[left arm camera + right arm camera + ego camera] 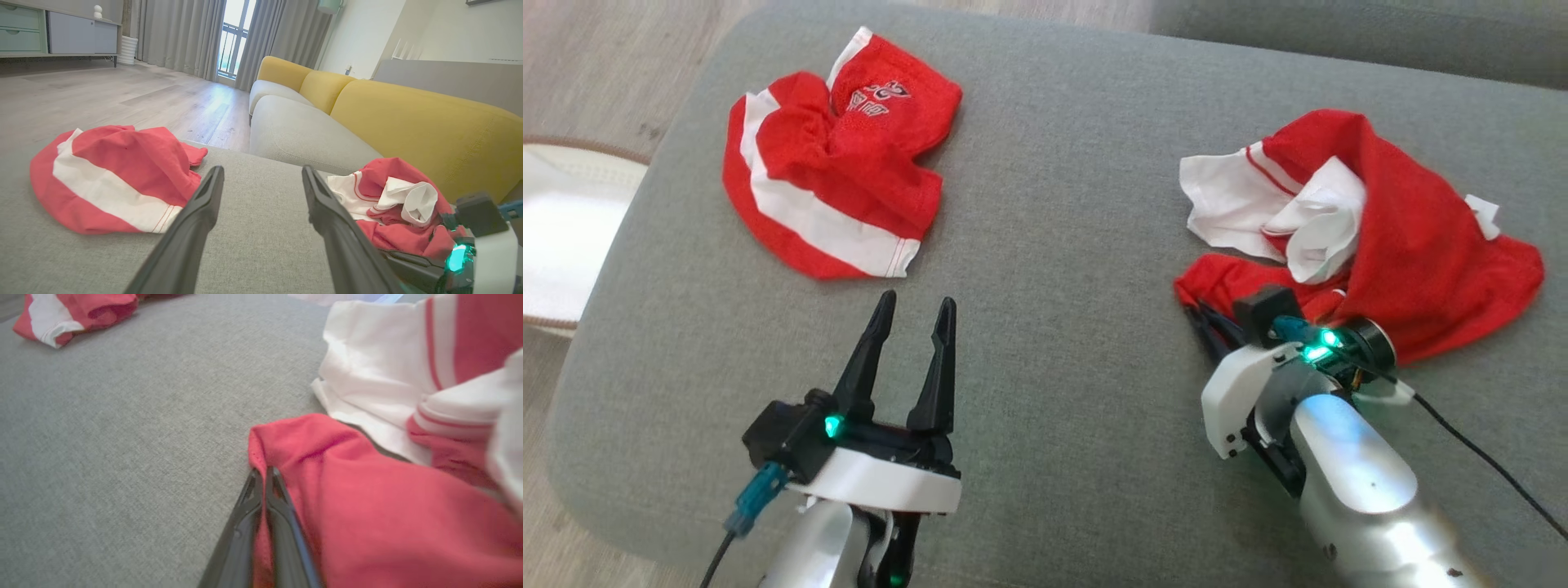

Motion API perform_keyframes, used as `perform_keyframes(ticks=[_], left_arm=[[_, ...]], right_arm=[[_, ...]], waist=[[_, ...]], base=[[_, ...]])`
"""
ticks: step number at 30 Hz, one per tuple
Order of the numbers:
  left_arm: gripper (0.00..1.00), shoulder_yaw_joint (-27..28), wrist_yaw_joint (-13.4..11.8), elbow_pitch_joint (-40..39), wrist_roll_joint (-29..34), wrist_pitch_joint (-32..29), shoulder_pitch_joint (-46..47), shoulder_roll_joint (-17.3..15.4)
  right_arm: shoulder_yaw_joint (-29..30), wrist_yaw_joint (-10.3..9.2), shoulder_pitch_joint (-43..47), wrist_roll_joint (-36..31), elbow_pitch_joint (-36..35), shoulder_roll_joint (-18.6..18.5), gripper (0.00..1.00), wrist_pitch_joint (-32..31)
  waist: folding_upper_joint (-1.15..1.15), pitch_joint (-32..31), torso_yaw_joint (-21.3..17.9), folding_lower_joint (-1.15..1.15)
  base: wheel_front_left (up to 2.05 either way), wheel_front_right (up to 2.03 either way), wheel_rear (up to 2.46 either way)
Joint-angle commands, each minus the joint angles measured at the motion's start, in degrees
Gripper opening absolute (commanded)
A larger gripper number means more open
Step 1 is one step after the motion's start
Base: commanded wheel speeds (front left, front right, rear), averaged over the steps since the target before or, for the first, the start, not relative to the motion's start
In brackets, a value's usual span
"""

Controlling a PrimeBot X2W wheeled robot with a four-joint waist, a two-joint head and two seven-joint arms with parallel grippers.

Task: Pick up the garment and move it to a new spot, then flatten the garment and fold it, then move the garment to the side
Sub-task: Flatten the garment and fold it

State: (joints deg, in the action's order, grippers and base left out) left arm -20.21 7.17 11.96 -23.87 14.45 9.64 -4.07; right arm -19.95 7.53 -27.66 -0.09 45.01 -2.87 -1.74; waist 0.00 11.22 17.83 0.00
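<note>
Here right fingers (286, 522) pinch an edge of the red garment (388, 539) while left fingers (864, 359) stand spread

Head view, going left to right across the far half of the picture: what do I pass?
White object on the floor → red-and-white garment → bare grey cushion → second garment, its near edge pinched by the right gripper.

Grey cushion (1062, 204) — left garment (833, 171), right garment (1413, 245), both crumpled
</note>
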Motion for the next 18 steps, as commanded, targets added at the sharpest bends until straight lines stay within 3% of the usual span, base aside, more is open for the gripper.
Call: perform_keyframes(ticks=[1,12,18], left_arm=[[1.0,2.18,0.31,-1.75,0.04,0.55,1.43,-0.34],[1.0,3.4,0.32,-1.89,-0.07,0.55,-0.69,-0.28],[1.0,5.07,0.32,-2.59,-0.62,0.55,-1.81,-0.16]], right_arm=[[-0.6,-0.04,0.43,0.99,-1.37,0.0,0.0,1.65],[-4.1,-0.04,-5.79,6.24,-12.25,0.0,0.0,8.61],[-8.51,-0.04,-15.08,12.62,-19.34,0.0,0.0,10.07]], waist=[[0.0,-0.84,-0.48,0.0],[0.0,-5.47,-1.97,0.0],[0.0,-7.02,-2.83,0.0]], base=[[0.0,0.0,0.0],[0.0,0.0,0.0],[0.0,0.0,0.0]])
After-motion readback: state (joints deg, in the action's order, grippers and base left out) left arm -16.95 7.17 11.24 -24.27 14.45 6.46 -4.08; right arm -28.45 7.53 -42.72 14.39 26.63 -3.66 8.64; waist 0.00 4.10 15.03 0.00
